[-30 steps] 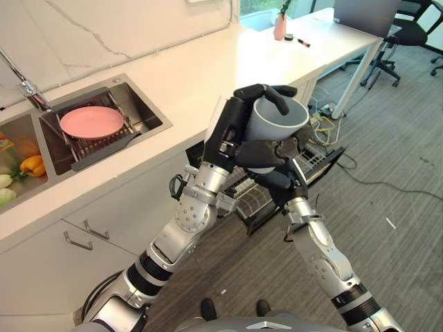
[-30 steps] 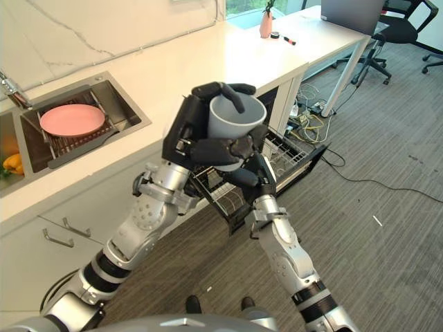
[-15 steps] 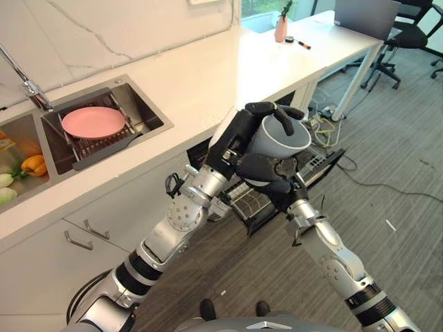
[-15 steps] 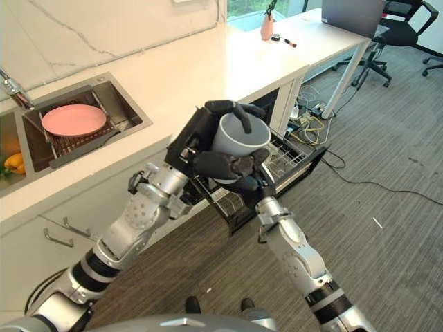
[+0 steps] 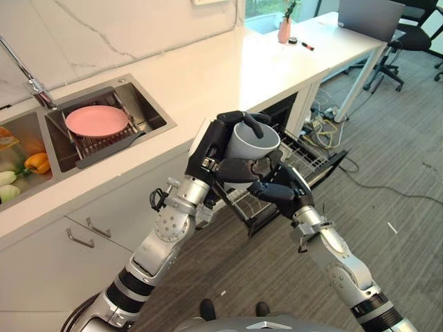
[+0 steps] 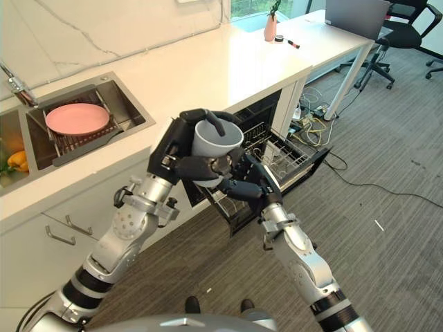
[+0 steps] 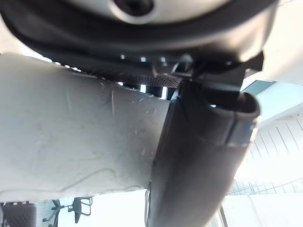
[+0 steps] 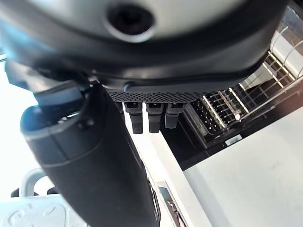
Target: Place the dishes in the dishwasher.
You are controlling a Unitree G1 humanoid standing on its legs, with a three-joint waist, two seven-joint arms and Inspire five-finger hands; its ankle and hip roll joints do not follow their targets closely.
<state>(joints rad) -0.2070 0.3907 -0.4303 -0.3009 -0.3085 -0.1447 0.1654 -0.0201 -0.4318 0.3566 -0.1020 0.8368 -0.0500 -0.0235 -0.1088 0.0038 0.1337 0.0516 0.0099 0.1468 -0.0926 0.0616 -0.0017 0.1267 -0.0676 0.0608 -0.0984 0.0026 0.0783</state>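
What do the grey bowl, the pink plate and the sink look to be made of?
Grey bowl: matte, likely plastic or melamine; the left wrist view shows fine scuffs. It is held in the left hand.
Pink plate: smooth, faint sheen, plastic or glazed ceramic, unclear which.
Sink: brushed stainless steel, grey metallic walls.

Two silver-grey jointed arms, black bands at the forearms, round joint housings at the elbows. Left hand (image 5: 220, 149) and right hand (image 5: 280, 191): dark, glossy, with segmented fingers. Perforated black palm panels in wrist views.
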